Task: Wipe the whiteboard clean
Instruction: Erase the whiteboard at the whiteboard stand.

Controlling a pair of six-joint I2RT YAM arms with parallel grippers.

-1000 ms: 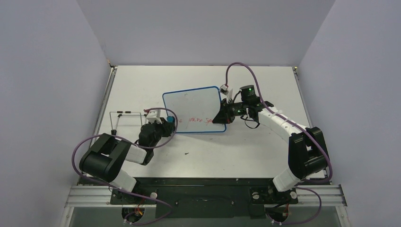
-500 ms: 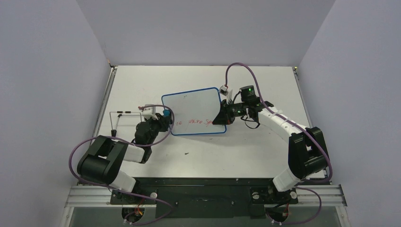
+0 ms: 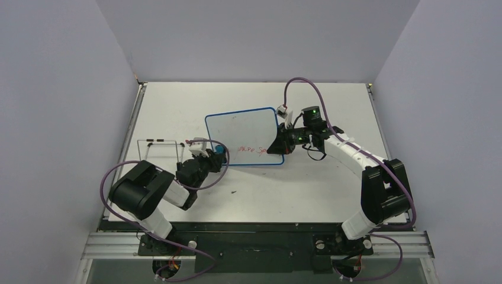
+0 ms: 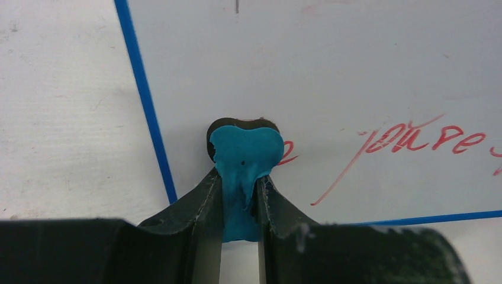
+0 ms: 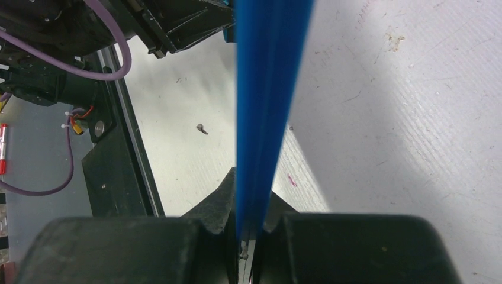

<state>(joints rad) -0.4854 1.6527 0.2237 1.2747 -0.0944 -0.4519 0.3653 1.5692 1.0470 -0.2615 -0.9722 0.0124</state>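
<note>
Your left gripper (image 3: 218, 155) has swung back to the right since the earlier frames, from off the board's left edge to over its near-left corner. The elbow has followed it inward. The whiteboard (image 3: 243, 127) has also shifted a little to the right.

The whiteboard is held up off the table (image 3: 177, 106) about mid-table, turned slightly. Its right near corner is at your right gripper (image 3: 278, 147). The right wrist view shows that gripper's two fingers pressed together on the board's blue rim, which stands edge-on between them.

Your left fingers (image 4: 201, 201) pinch the narrow waist of the blue eraser (image 4: 245, 154). Its wide head rests on the white surface just inside the left blue rim, close to the near edge. The head touches the first stroke of the red writing (image 4: 414, 139).

That writing runs rightward along the near edge toward the right gripper. Elsewhere the board is white, apart from a few faint marks.

A thin wire frame (image 3: 157, 142) stands on the table to the left of the left gripper, apart from the board.
</note>
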